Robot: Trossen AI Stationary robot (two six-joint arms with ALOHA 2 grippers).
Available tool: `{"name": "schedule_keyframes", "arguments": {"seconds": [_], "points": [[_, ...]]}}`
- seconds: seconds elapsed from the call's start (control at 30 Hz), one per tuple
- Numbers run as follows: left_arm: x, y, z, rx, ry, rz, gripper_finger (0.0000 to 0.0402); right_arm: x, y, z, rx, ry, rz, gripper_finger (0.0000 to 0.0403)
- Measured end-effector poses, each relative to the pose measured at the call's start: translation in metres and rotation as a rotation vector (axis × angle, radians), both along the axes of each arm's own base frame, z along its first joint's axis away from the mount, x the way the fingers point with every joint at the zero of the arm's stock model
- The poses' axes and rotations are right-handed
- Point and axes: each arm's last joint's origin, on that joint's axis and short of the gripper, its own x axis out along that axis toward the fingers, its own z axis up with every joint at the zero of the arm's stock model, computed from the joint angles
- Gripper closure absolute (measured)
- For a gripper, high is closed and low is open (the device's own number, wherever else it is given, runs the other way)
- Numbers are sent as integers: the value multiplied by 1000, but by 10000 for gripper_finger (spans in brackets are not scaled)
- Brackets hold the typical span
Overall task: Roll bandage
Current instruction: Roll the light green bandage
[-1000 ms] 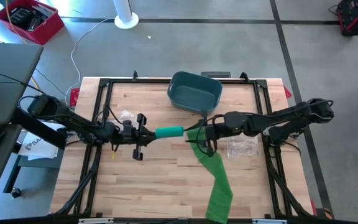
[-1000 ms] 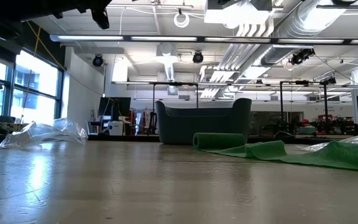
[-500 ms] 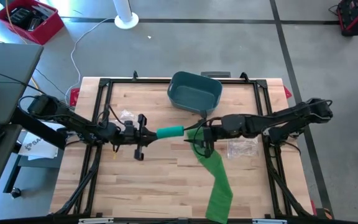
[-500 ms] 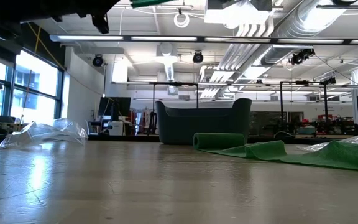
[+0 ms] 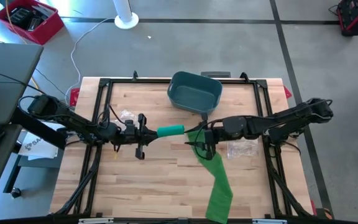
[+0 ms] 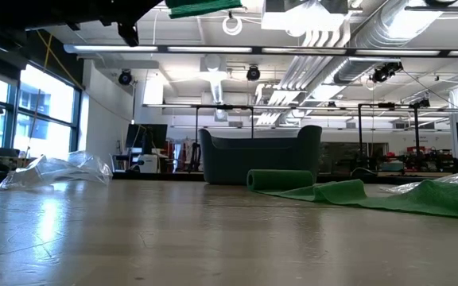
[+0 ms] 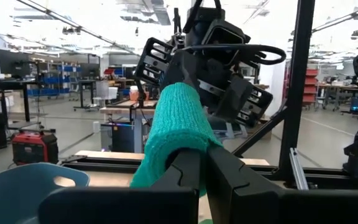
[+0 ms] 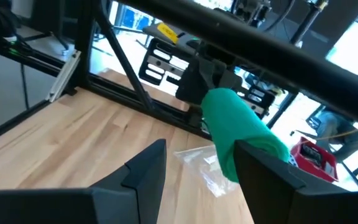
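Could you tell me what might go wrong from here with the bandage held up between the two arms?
1. The left tool pinches only one end of the green roll; it might slip or sag.
2. The right tool is open beside the roll's free end, so closing off-centre may crush it.
3. Another bandage lies loose on the table and could snag or unwind.

The bandage (image 5: 169,130) is showing teal-green, knitted; the bin (image 5: 195,91) is showing slate blue; the table (image 5: 166,180) is showing pale wood grain.
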Motion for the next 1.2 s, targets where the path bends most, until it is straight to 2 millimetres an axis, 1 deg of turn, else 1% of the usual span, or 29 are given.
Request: {"name": "schedule_keyframes", "arguments": {"seconds": [0.13, 0.33, 0.7, 0.8, 0.93, 1.03, 1.1, 1.2], "points": [[0, 0, 0, -9, -1, -2, 401, 3, -6, -4, 23, 21, -53, 222], [0, 0, 0, -10, -1, -3, 401, 10, -4, -11, 32, 17, -33, 222], [0, 0, 0, -32, 2, -9, 401, 13, -4, -8, 24, -29, -13, 224], [0, 0, -1, -32, 5, -8, 401, 13, -4, -8, 31, -26, -16, 245], [0, 0, -1, -31, 7, -10, 396, 13, -5, -9, 41, -15, -26, 294], [0, -1, -1, -31, 7, -13, 393, 12, -5, -12, 45, 11, -36, 323], [0, -1, -1, -31, 8, -13, 393, 10, -5, -13, 36, 34, -36, 331], [0, -1, -1, -31, 8, -13, 393, 7, -6, -11, 49, 44, -33, 328]]}}
